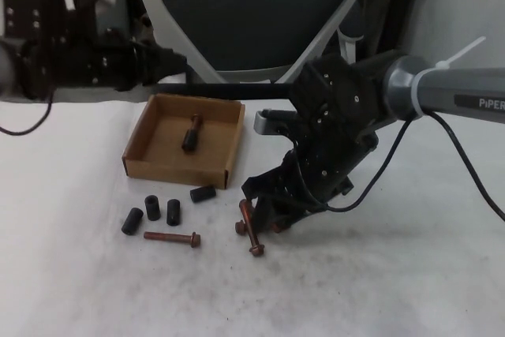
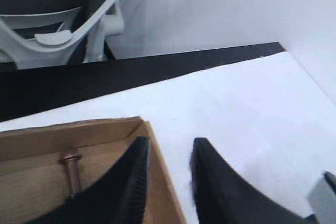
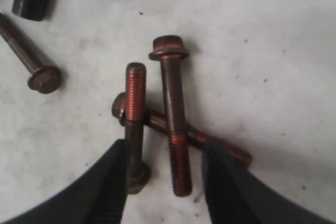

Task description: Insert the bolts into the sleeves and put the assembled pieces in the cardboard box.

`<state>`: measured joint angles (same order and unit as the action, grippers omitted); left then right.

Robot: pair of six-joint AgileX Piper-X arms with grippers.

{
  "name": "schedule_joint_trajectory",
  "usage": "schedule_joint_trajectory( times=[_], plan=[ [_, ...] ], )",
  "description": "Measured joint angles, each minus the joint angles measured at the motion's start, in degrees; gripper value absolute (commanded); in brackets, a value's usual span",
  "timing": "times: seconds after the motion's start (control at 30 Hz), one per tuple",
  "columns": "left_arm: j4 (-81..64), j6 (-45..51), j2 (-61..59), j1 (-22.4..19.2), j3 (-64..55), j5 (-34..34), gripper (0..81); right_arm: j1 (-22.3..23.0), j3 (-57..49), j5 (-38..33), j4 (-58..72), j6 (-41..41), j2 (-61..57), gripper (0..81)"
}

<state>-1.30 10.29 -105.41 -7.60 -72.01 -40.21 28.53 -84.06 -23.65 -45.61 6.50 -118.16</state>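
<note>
right gripper (image 3: 168,182): unclenched, fingers spread, grasping nothing. In the high view it sits low over the bench (image 1: 379,290), just right of frame centre.
bolt pile (image 3: 173,114): three copper bolts on the bench, just below frame centre in the high view. Two lie side by side with heads at opposite ends. The third lies crosswise under them. The two side-by-side bolts run into the gap between the right gripper's fingers. One finger (image 3: 113,187) is right at a bolt head; contact cannot be told.
loose bolt (image 1: 172,237): flat on the bench, lower left of centre, apart from the pile, head end toward the pile.
sleeves (image 1: 152,207): four black ones, loose on the bench, left of centre. They lie between the box front and the loose bolt. Three are grouped and the fourth is nearer the box's front right corner.
cardboard box (image 1: 140,147): open top, on the bench, left of centre.
assembled piece (image 1: 192,133): one bolt in a black sleeve, lying inside the box.
left gripper (image 2: 170,182): released, fingers a little apart, nothing between them. The box's side wall shows through the gap.
left arm (image 1: 79,53): upper left of frame, behind the box.
chair (image 1: 260,13): background, top centre.
</note>
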Motion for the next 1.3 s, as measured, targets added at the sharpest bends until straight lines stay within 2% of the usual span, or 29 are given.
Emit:
schedule_joint_trajectory(
  times=[0.17,0.23,0.37,0.43,0.47,0.57,0.67,0.73,0.77,0.8,0.87,1.0,1.23,1.3],
  plan=[
    [-0.05,-1.37,7.14,0.02,9.18,-2.14,25.8,0.0,-0.71,1.73,0.24,0.0,0.0,40.7],
    [-0.06,-2.68,8.84,0.02,12.91,-2.16,24.7,0.0,-1.11,3.19,0.45,0.0,0.0,34.2],
    [-0.43,-5.66,15.88,0.02,21.02,-2.22,24.4,0.0,-1.21,3.88,-0.23,0.0,-0.16,9.2],
    [-0.54,-7.52,18.61,0.02,22.91,-2.29,24.4,0.0,-1.17,3.98,-0.74,0.0,-0.37,2.8],
    [-1.32,-8.22,22.92,0.02,26.39,-2.29,24.4,0.0,-1.17,3.64,-1.02,-0.14,-0.35,2.3],
    [-3.95,-9.19,29.78,0.02,31.69,-2.29,24.4,0.0,-1.17,3.48,-1.75,-0.42,-0.35,8.5],
    [-6.43,-9.39,36.39,0.02,36.46,-2.29,24.4,0.0,-1.17,3.48,-2.32,-1.12,-0.35,26.4],
    [-7.18,-9.39,40.26,0.02,39.47,-2.36,24.4,0.0,-1.17,3.48,-2.59,-1.12,-0.35,42.3],
    [-7.32,-9.39,41.77,0.02,40.94,-2.57,24.4,0.0,-1.17,3.48,-2.88,-1.14,-0.35,46.7],
    [-7.3,-9.39,43.1,0.02,42.33,-2.97,24.4,0.0,-1.17,3.13,-3.03,-1.14,-0.35,46.1],
    [-7.3,-8.3,45.45,0.02,44.9,-3.7,24.4,0.0,-1.36,3.05,-3.31,-0.74,-0.35,37.0],
    [-7.3,-5.06,49.24,0.02,49.35,-6.24,22.8,0.0,-1.32,3.62,-6.21,-0.42,-0.35,0.8],
    [-4.52,-5.45,55.21,0.02,53.28,-6.64,2.0,0.0,-1.32,4.87,-11.19,-2.46,-0.35,0.3],
    [-1.31,-5.57,56.86,0.02,53.56,-4.76,0.8,0.0,-1.32,6.24,-11.83,-3.23,-0.03,0.2]
  ],
)
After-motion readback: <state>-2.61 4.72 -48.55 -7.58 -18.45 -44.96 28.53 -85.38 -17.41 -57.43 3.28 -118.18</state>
